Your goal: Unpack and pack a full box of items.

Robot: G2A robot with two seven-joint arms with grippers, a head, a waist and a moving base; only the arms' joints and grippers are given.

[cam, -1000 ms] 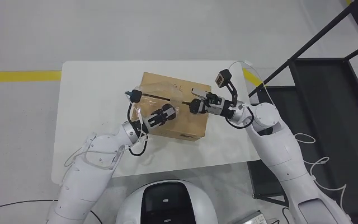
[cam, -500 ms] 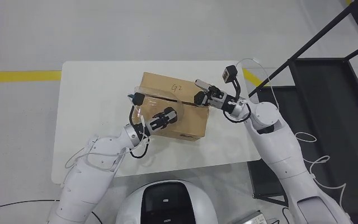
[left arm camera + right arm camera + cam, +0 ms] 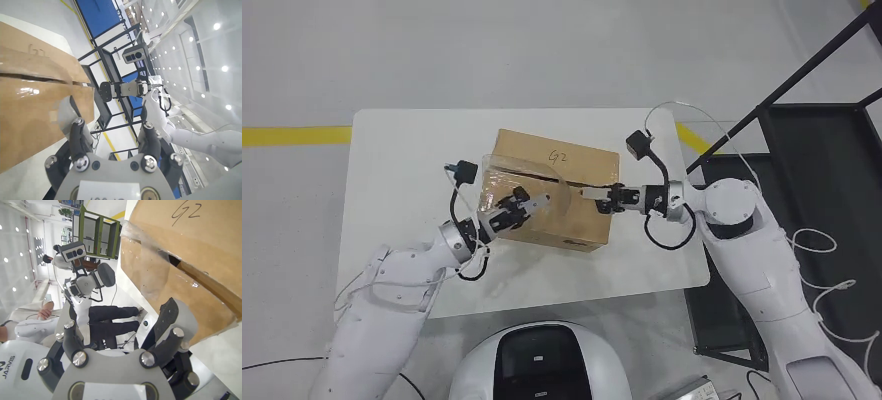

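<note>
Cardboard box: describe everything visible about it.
The cardboard box is brown, rectangular, sitting slightly turned on the white table. Its top flaps are down, but the seam gapes a little, with wrinkled clear tape lifting along it. A handwritten mark is on one flap. The left tool and right tool, both open, sit over opposite sides of its top; contact cannot be told.

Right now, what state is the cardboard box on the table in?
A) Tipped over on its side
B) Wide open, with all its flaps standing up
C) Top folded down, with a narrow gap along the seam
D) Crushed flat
C: the cardboard box sits upright with its top folded down, and a narrow dark gap shows along the seam in the right wrist view.
</note>
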